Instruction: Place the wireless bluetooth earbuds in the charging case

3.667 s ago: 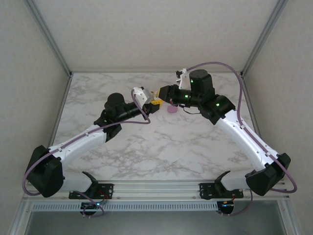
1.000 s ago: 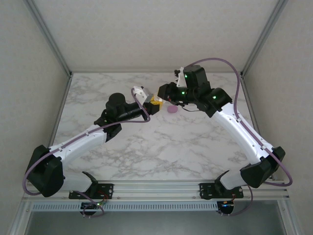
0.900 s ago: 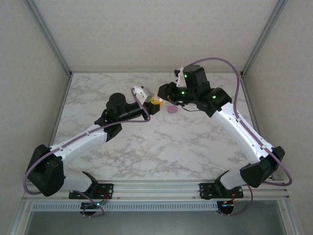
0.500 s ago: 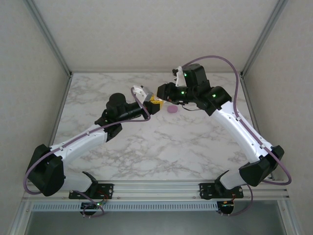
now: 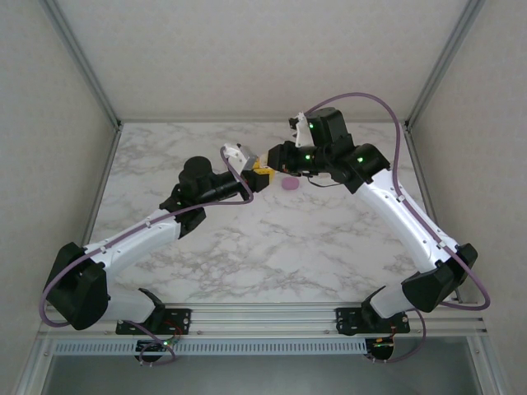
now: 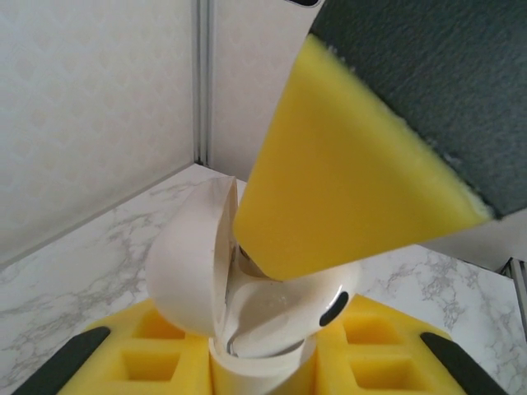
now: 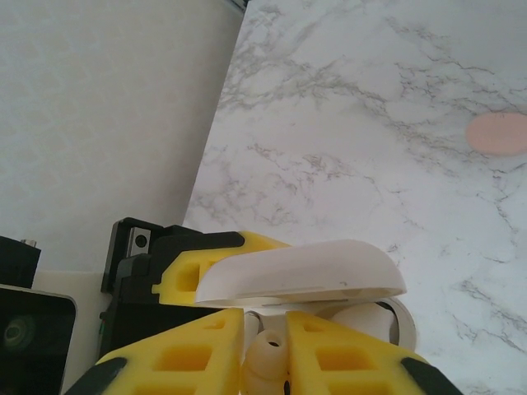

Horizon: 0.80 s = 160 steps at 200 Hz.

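Note:
My left gripper (image 5: 256, 175) is shut on a white charging case (image 6: 247, 325) and holds it upright over the middle of the table, its lid (image 6: 188, 262) swung open. A white earbud (image 6: 290, 319) with a small black mark lies tilted in the case's mouth. My right gripper (image 5: 271, 164) comes in from the right, and one of its yellow pads (image 6: 354, 185) bears down right above that earbud. In the right wrist view the right gripper (image 7: 265, 362) is shut on a white earbud (image 7: 265, 352), rubber tip towards the camera, just below the case lid (image 7: 305, 271).
A small pinkish oval piece (image 5: 290, 184) lies on the marble table (image 5: 272, 247) just right of the two grippers; it is also on the marble table (image 7: 395, 107) at the far right (image 7: 496, 132) of the right wrist view. Grey walls and metal posts enclose the table.
The right gripper's jaws have closed in on the white earbud, and its wrist has turned slightly. The left arm and the case have stayed put.

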Motion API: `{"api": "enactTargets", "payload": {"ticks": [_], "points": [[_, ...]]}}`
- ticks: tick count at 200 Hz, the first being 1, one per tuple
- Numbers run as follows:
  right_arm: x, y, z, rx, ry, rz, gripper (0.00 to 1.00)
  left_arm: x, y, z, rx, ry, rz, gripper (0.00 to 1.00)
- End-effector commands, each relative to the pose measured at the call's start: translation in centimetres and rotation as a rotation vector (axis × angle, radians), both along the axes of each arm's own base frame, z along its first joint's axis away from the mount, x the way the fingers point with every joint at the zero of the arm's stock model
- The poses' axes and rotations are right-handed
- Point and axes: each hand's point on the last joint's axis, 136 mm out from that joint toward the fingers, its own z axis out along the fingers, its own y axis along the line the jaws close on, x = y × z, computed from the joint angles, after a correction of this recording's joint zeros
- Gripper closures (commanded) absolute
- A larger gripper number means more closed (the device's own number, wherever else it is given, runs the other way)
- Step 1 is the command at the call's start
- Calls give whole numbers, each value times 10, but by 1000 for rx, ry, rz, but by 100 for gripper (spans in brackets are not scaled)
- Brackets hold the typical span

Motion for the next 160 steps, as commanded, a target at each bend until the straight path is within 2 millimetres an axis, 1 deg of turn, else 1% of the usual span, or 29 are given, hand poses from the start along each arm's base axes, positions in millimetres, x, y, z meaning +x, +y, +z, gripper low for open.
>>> {"api": "enactTargets", "payload": {"ticks": [1,28,66,89,108,134,160], "points": [[-3,-7,-17,-44,84,-27,82,-3,2,40,-47,-181,11,88],[0,-10,-14,-19,111,-69,82,-6,2,31,21,-260,6,88],[1,-11,-20,-17,172,-93,82,-10,2,23,94,-345,-5,89],[4,-15,-23,-29,186,-126,82,-8,1,19,144,-382,-1,89],[7,-14,-24,-23,199,-145,83,-7,0,15,187,-407,-1,89],[14,-12,-32,-7,224,-197,83,-6,0,15,189,-416,13,89],[23,-15,-35,21,225,-263,83,-6,-1,14,177,-412,21,89]]}}
